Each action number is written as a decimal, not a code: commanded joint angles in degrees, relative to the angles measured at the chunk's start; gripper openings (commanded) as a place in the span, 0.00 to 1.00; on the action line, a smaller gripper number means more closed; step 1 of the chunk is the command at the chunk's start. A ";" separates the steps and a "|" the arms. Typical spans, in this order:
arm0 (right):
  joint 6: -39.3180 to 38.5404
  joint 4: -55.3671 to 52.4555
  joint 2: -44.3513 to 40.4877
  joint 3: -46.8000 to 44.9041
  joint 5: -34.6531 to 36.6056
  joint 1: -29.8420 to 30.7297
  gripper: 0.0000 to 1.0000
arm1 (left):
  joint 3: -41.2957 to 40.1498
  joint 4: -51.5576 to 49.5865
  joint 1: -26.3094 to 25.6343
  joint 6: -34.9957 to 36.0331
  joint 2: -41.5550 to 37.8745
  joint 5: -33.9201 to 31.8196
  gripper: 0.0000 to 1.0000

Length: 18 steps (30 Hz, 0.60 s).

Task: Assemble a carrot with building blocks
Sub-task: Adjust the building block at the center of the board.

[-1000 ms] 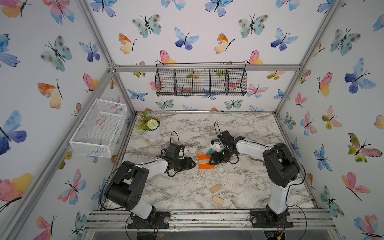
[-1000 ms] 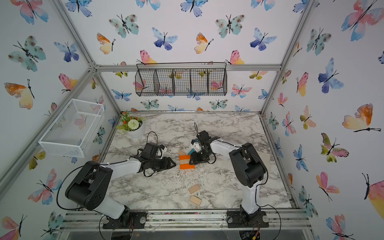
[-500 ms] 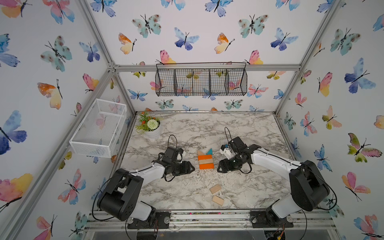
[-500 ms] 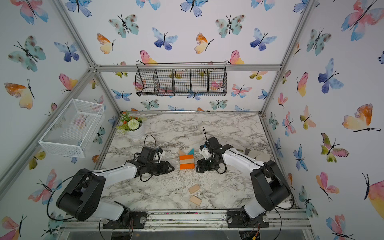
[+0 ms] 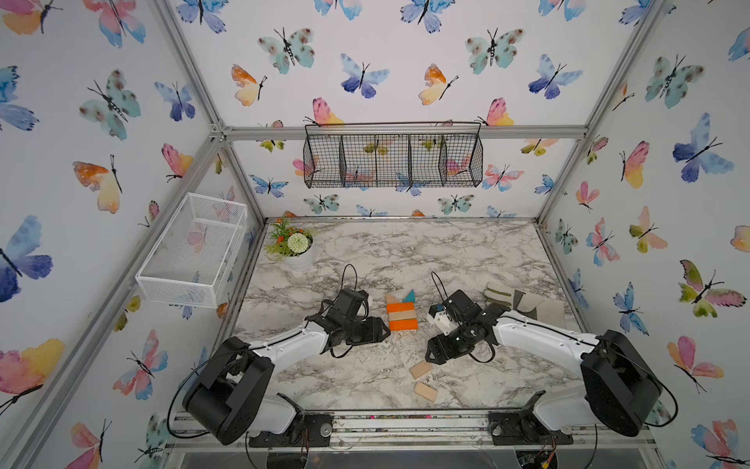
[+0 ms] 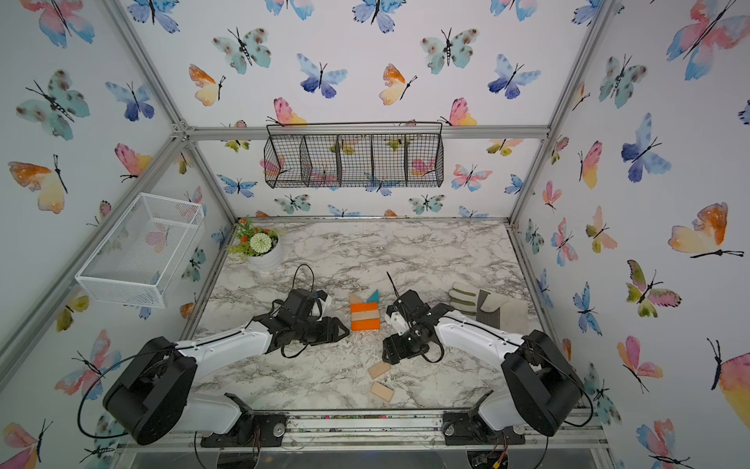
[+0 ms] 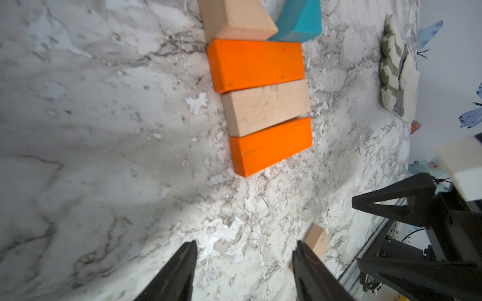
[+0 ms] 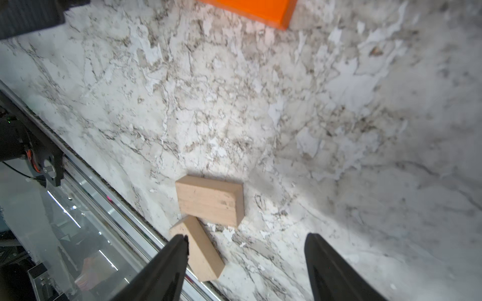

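Note:
The carrot [image 5: 401, 316] lies mid-table as an orange bar, a tan bar and an orange bar side by side, with a tan triangle [image 5: 391, 299] and a teal triangle [image 5: 409, 296] at its far end. The left wrist view shows the same row [image 7: 266, 108]. Two loose tan building blocks [image 5: 421, 369] [image 5: 425, 391] lie near the front edge. My left gripper [image 5: 385, 329] [image 7: 246, 246] is open and empty, just left of the near orange bar. My right gripper [image 5: 430, 357] [image 8: 246, 238] is open and empty, just above the loose blocks [image 8: 210, 200].
A grey-and-cream glove [image 5: 523, 302] lies behind the right arm. A flower pot [image 5: 298, 251] stands in the back left corner. A white mesh basket [image 5: 195, 249] hangs on the left wall, and a black wire basket [image 5: 393, 160] on the back wall. The metal front rail [image 8: 112, 187] runs beside the loose blocks.
My right gripper left the teal triangle at the carrot, opened wider and swung towards the front, over the loose tan blocks. The left gripper shifted slightly towards the front.

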 commanded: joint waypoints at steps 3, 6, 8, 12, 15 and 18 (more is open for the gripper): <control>2.34 -0.72 -3.65 -1.19 2.94 3.84 0.78 | -1.06 -3.96 -7.24 -9.82 -5.37 -8.48 0.64; 4.08 0.53 -3.31 -1.40 4.05 6.03 0.80 | -3.35 -4.06 -8.80 -14.73 -7.95 -10.46 0.65; 4.62 0.92 -2.63 -1.86 4.95 7.32 0.82 | -4.50 -3.95 -9.08 -16.23 -10.22 -11.14 0.66; 6.44 1.40 -1.96 -1.95 7.40 10.20 0.87 | -3.95 -7.54 -9.05 -15.77 -13.22 -12.37 0.70; 7.43 2.16 -0.81 -1.09 9.40 11.97 0.89 | -4.29 -9.01 -8.92 -14.35 -12.36 -11.70 0.71; 8.66 2.47 2.50 1.44 9.99 13.44 0.90 | -5.28 -8.35 -8.93 -13.12 -11.29 -8.22 0.71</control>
